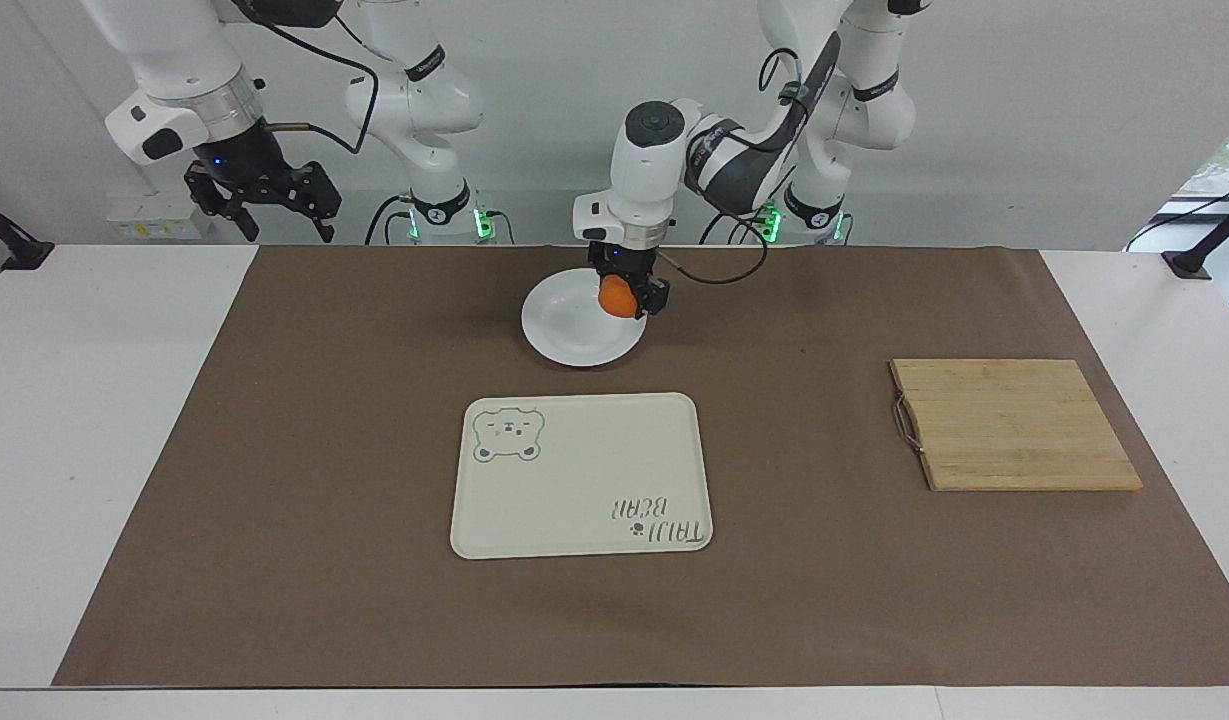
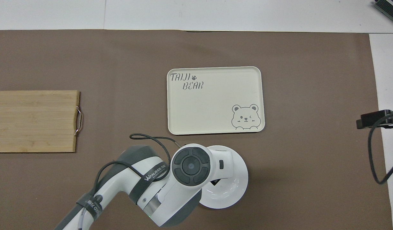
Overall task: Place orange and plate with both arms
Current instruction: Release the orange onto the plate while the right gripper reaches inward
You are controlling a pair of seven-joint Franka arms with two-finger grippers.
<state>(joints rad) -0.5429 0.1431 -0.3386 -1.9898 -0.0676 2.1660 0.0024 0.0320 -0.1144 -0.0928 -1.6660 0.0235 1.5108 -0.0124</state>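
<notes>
The orange (image 1: 615, 297) is gripped by my left gripper (image 1: 626, 300), which is shut on it and hangs low over the white plate (image 1: 572, 338), above the part of the dish toward the left arm's end. I cannot tell whether the orange touches the dish. In the overhead view the left arm's wrist covers the orange and much of the plate (image 2: 236, 188). My right gripper (image 1: 284, 226) is open and empty, held high over the right arm's end of the table, where it waits; only its dark tip (image 2: 372, 118) shows from overhead.
A cream rectangular tray with a bear drawing (image 1: 584, 470) lies on the brown mat, farther from the robots than the plate. A wooden cutting board (image 1: 1014, 425) with a metal handle lies toward the left arm's end.
</notes>
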